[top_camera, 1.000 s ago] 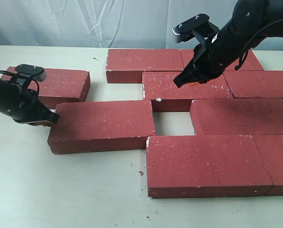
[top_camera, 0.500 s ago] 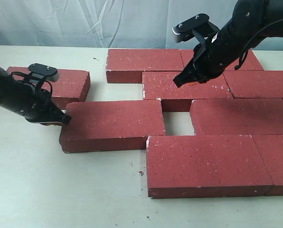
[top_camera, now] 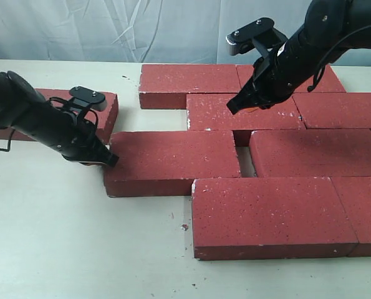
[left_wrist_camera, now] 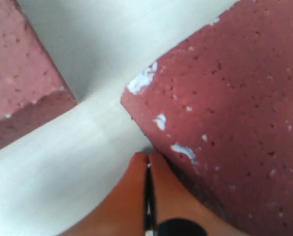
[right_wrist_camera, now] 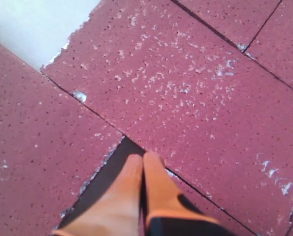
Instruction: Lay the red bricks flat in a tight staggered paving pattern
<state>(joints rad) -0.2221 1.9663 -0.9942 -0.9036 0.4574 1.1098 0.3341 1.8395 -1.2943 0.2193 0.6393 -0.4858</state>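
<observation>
Several dark-red bricks lie flat in staggered rows on the table. One loose brick (top_camera: pixel 173 163) lies in the middle row, with a narrow gap (top_camera: pixel 245 161) between it and the brick on its right (top_camera: pixel 316 152). My left gripper (top_camera: pixel 105 161) is shut, its orange fingertips (left_wrist_camera: pixel 147 160) against that loose brick's left end (left_wrist_camera: pixel 225 113). Another brick (top_camera: pixel 101 107) lies apart at the far left, partly hidden by the left arm. My right gripper (top_camera: pixel 235 107) is shut and empty, hanging over a brick in the second row from the back, its tips (right_wrist_camera: pixel 142 160) above the gap.
A large brick (top_camera: pixel 266 215) fills the front row beside another at the right edge (top_camera: pixel 366 212). Two bricks (top_camera: pixel 188 84) line the back. Bare pale table (top_camera: pixel 79 249) spreads left and front; a white cloth backdrop hangs behind.
My left gripper has slid right, pushing the loose middle-row brick rightward; the gap to its right neighbour has shrunk to a narrow slot. The right arm has stayed still.
</observation>
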